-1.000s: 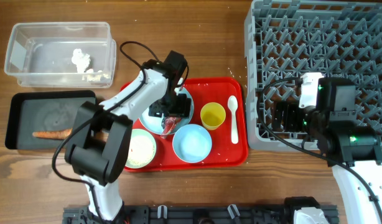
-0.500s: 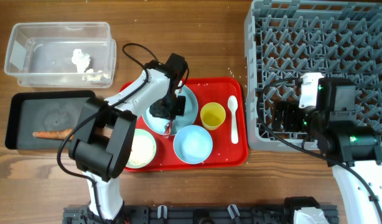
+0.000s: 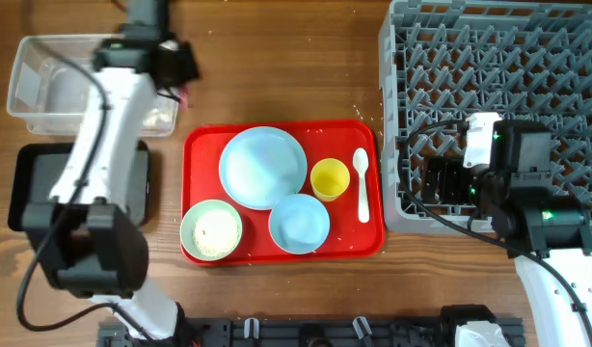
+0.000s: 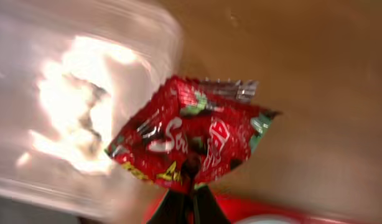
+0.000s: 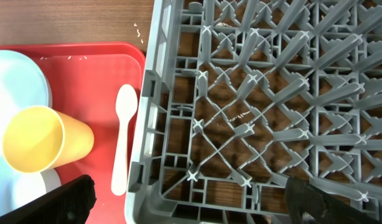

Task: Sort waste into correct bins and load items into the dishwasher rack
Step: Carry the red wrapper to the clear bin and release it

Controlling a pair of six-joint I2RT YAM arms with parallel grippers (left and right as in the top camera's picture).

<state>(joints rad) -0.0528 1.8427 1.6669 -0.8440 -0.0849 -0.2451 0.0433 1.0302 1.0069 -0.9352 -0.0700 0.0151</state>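
My left gripper (image 4: 191, 190) is shut on the lower edge of the red printed wrapper (image 4: 191, 140), which hangs above the wood beside the clear tub (image 4: 66, 93). Overhead, that gripper (image 3: 177, 85) is at the right end of the tub (image 3: 40, 87). The black tray (image 3: 31, 183) lies in front of the tub, partly under the arm. My right gripper (image 5: 194, 205) stands open over the front left corner of the grey rack (image 5: 241, 124). On the red tray (image 3: 371, 236) sit the plate (image 3: 263, 167), blue bowl (image 3: 299, 223), green bowl (image 3: 211, 230) holding rice, yellow cup (image 3: 330, 179) and spoon (image 3: 362, 183).
The rack (image 3: 498, 58) fills the back right of the table, its left wall close to the red tray's right rim. A few rice grains are scattered on the wood by the tray. The left arm stretches over the black tray and tub.
The left gripper shut on the wrapper on the plate, lifted it and swung back left to the clear tub's right end. The plate is now bare. The right arm has not moved.
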